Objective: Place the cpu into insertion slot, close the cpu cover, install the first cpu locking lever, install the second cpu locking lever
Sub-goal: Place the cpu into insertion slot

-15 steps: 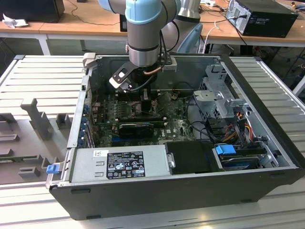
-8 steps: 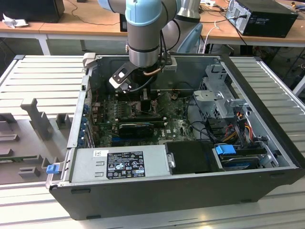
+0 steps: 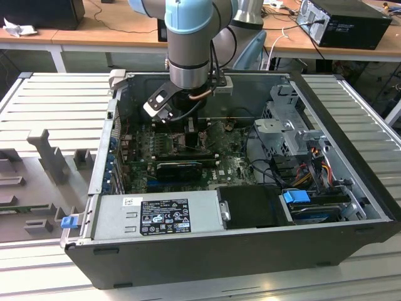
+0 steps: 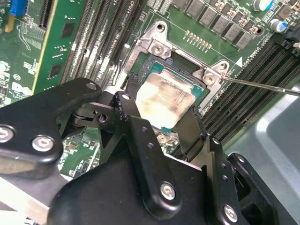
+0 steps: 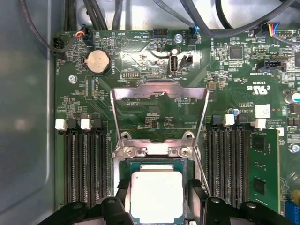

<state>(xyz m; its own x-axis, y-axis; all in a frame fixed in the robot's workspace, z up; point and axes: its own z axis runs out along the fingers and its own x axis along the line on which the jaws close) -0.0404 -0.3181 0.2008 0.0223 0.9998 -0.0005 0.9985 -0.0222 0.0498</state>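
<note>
The cpu shows its pale silver face, lying level in or just over the insertion slot on the green board. My gripper is down over it, and its black fingers stand open at two opposite edges of the chip. In the second wrist view the cpu sits between the same fingers. The cpu cover is flipped up and open beyond the socket. A thin locking lever stands out, unlatched, beside the socket. In the exterior view my gripper reaches down inside the computer case.
Long black RAM slots flank the socket, with a green RAM stick on one side. A coin battery and cables lie past the cover. The power supply and drive cage crowd the case.
</note>
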